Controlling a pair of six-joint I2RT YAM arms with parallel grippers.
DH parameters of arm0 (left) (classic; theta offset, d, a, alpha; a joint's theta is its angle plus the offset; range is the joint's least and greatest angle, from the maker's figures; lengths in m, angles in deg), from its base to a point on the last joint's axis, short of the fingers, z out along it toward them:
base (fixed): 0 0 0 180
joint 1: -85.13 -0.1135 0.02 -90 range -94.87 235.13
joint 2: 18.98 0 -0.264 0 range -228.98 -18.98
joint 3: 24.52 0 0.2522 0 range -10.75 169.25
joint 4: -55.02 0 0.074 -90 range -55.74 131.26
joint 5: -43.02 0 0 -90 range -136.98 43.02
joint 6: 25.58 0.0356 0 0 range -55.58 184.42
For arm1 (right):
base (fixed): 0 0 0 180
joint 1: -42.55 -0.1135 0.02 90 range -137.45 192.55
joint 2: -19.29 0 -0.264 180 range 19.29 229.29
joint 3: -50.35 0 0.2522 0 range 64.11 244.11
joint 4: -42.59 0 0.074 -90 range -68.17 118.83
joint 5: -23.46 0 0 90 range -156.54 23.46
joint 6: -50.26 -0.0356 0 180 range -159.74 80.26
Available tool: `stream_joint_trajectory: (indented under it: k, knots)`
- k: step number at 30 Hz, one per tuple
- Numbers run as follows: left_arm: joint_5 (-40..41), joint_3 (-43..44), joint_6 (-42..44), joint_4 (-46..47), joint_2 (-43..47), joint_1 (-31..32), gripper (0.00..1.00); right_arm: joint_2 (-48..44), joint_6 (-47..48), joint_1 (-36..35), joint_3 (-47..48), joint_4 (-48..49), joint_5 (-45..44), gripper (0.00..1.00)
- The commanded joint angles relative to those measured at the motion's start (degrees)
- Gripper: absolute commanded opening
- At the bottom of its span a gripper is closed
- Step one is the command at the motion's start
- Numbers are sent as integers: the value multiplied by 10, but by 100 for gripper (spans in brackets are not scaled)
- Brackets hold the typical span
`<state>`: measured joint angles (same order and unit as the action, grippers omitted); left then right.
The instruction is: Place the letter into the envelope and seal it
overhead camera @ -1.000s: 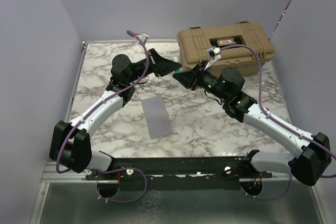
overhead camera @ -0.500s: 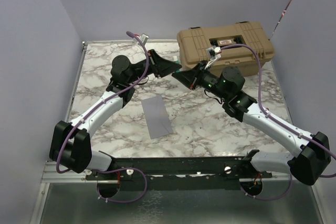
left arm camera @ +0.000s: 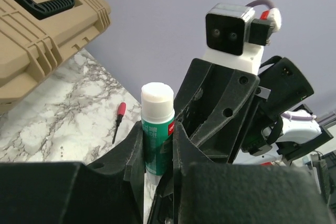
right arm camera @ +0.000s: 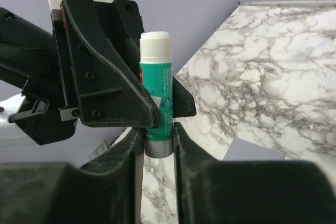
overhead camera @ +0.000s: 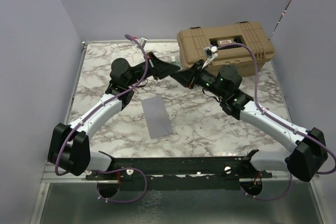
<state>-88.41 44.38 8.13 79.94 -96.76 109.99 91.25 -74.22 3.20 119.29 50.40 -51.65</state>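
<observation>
Tan toolbox, lid down, black handle on top, at the far right corner of the surface. Small red screwdriver lies on the marble near it. Both arms meet in the air toward the far edge, in front of the toolbox. Left jaws are closed on the green body of an upright white-topped glue stick. Right jaws pinch its grey base from the opposite side. Envelope lies flat mid-surface, well apart from the jaws. It is blue-grey, plain and slightly askew. Cannot tell how its flap lies.
</observation>
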Motion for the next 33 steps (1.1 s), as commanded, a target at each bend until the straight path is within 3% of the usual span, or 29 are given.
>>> stream_joint_trajectory:
  k: [1,4,9,13,17,21,24,27,30,33]
  knots:
    - [33,-14,54,-18,20,-2,0,2,14,3,31,-38,-11,34]
    - [83,-5,110,-85,26,-8,0,-6,31,4,32,-111,-47,47]
    - [255,26,225,-272,40,-9,0,-33,34,5,12,-233,-166,52]
    - [349,25,269,-336,52,-10,0,-48,8,6,-7,-321,-269,54]
    - [304,19,309,-335,59,-10,0,-49,15,7,-15,-352,-239,53]
    - [163,29,316,-305,53,-9,0,-62,80,6,-18,-284,-55,52]
    - [66,34,265,-241,47,-9,0,-85,73,6,-25,-191,33,56]
    - [16,37,195,-165,46,-9,0,-101,21,6,-35,-112,26,67]
    - [22,61,126,-130,48,-7,0,-107,-60,6,-50,-63,-50,81]
    - [42,89,73,-118,47,4,0,-103,-104,6,-65,54,-43,84]
